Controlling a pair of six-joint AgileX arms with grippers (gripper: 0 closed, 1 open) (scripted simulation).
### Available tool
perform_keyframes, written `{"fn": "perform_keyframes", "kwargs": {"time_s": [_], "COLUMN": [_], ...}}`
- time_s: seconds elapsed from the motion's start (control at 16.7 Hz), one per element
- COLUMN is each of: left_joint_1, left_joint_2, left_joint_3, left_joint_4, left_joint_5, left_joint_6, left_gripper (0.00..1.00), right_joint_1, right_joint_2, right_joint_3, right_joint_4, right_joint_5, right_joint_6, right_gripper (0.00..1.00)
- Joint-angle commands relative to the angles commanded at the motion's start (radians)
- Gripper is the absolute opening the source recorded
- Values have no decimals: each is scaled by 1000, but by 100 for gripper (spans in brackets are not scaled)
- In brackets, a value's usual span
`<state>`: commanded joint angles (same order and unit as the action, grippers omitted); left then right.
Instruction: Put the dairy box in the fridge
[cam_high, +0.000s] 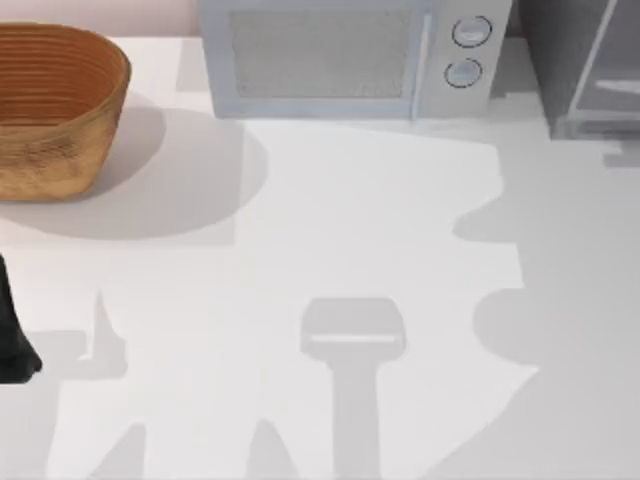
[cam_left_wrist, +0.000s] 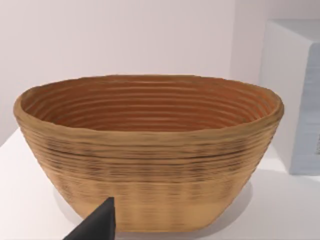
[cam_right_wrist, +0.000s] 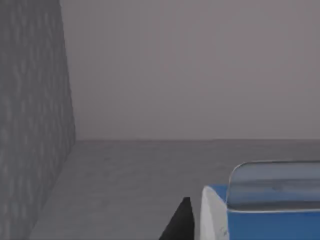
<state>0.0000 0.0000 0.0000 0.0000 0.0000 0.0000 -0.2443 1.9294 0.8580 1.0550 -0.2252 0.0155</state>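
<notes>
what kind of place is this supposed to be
Most likely a mock kitchen counter in a rendered simulation: a white table carries a microwave with two round dials, a fridge at the far right corner, and a woven basket at the far left.

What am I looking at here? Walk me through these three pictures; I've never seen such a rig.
A simulated two-armed AgileX robot works at a white table. The top view looks down on a wicker basket, a microwave and the fridge at the right. The left arm sits parked at the left edge; its wrist camera faces the basket. The right wrist camera looks into a grey space, with a dark fingertip beside the blue dairy box.
</notes>
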Motion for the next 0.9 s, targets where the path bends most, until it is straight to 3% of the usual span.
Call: {"fn": "perform_keyframes", "kwargs": {"time_s": [0.36,0.9], "left_joint_1": [0,0], "left_joint_2": [0,0], "left_joint_3": [0,0], "left_joint_4": [0,0], "left_joint_5": [0,0], "left_joint_6": [0,0], "left_gripper": [100,100], "right_joint_1": [-34,-20], "right_joint_2": [241,298], "right_joint_3": [116,185], "right_joint_4": [144,81], "right_joint_5": [-31,-21], "right_joint_6": [1,5], "right_gripper": [0,0]}}
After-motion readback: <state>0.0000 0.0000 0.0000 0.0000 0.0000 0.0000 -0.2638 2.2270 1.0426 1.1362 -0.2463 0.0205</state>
